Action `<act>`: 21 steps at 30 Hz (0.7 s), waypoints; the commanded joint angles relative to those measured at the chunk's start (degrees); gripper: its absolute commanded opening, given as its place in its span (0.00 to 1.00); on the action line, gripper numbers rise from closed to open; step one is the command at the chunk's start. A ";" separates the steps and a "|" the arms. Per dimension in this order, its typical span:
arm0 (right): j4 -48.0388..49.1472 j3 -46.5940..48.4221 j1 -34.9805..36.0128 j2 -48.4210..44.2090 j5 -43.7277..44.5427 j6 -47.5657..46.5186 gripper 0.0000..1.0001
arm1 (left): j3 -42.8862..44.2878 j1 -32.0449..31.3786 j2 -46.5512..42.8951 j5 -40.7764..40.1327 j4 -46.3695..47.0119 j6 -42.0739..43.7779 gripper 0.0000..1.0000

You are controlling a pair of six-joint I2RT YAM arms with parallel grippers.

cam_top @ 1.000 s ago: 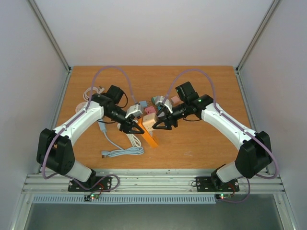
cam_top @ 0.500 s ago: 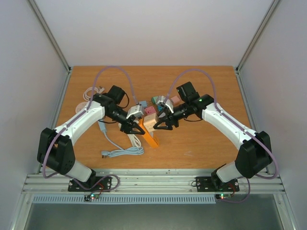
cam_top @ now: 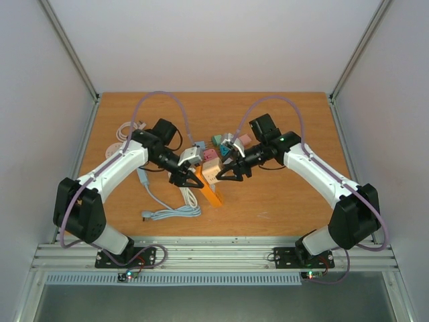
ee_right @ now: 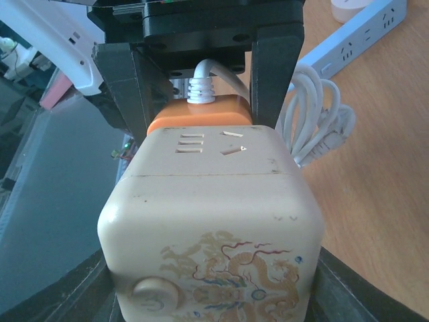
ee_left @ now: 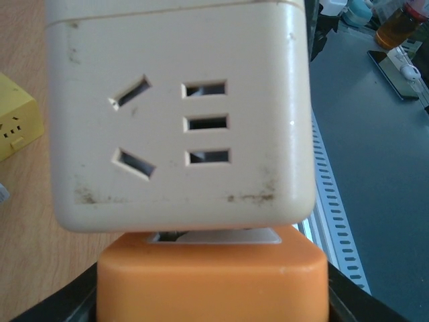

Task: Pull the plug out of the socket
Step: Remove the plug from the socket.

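Observation:
A cream cube socket [cam_top: 209, 172] with a dragon print is held above the table's middle between both grippers. My right gripper [cam_top: 225, 173] is shut on it; it fills the right wrist view [ee_right: 214, 221], jaws at its sides [ee_right: 214, 295]. An orange power strip with a white cable sits against the cube's far face. My left gripper [cam_top: 192, 178] is shut on this strip, its black fingers [ee_right: 275, 74] on either side. In the left wrist view the strip [ee_left: 211, 282] lies under the cube [ee_left: 181, 114], with a thin gap between them.
The orange power strip [cam_top: 213, 196] is held up in my left gripper. White and pale blue cables [cam_top: 175, 209] lie to its left. Several coloured adapters [cam_top: 220, 142] stand behind. A white power strip [ee_right: 365, 23] and coiled white cable [ee_right: 315, 127] lie on the wood.
Both grippers, with cube and strip between them, have barely moved. Grips are unchanged.

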 commanded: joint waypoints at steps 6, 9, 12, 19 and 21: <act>4.71 -2.03 -4.72 -3.89 3.14 2.32 0.01 | 2.76 0.41 2.74 -1.61 -6.80 -0.03 0.01; 5.56 -2.53 -4.72 -4.33 3.79 2.49 0.01 | 3.17 0.54 3.32 -1.25 -7.21 -0.34 0.00; 6.22 -3.10 -4.72 -4.76 4.19 2.50 0.01 | 3.55 0.86 3.63 -1.31 -6.87 -1.09 0.00; 7.52 -3.78 -4.74 -5.98 5.19 2.88 0.01 | 3.39 1.41 3.48 -1.46 -7.08 -1.06 0.00; 6.50 -3.18 -4.93 -5.53 3.82 2.93 0.01 | 2.90 1.42 2.74 -1.29 -7.49 0.35 0.00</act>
